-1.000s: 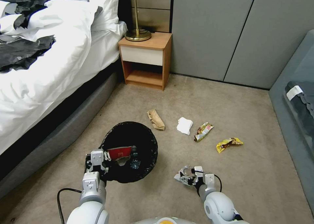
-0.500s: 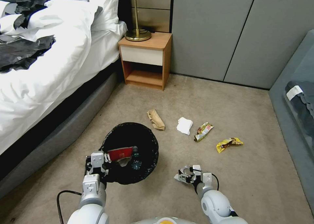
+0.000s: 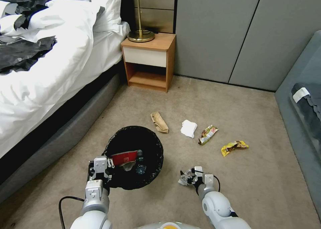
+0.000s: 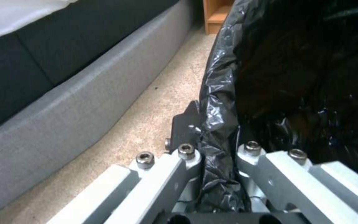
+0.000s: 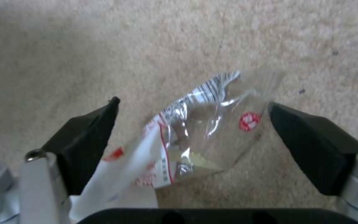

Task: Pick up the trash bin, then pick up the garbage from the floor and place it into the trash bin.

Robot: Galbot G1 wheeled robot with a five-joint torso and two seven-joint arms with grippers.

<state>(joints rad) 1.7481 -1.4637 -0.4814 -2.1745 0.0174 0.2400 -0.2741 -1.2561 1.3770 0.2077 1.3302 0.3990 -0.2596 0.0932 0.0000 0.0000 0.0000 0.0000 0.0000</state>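
Observation:
The trash bin [image 3: 152,145], lined with a black bag [image 4: 295,77], is held up off the carpet with a red carton [image 3: 123,157] and a small bottle [image 3: 140,166] inside. My left gripper [image 3: 106,165] [image 4: 216,149] is shut on the bin's near rim, pinching the liner. My right gripper [image 3: 188,178] [image 5: 191,137] is open low over the floor, its fingers on either side of a clear printed wrapper [image 5: 212,124] [image 3: 183,181]. More garbage lies farther out: a brown paper scrap [image 3: 159,122], a white tissue [image 3: 188,128] and two snack wrappers [image 3: 208,134] [image 3: 234,147].
A bed [image 3: 50,72] with a grey base runs along the left, close beside the bin. A wooden nightstand [image 3: 148,60] with a lamp [image 3: 140,35] stands at the back. A grey sofa [image 3: 301,98] lines the right. Open carpet lies between them.
The bin and my left gripper have shifted slightly toward me. My right arm has drawn in and to the left, staying over the clear wrapper.

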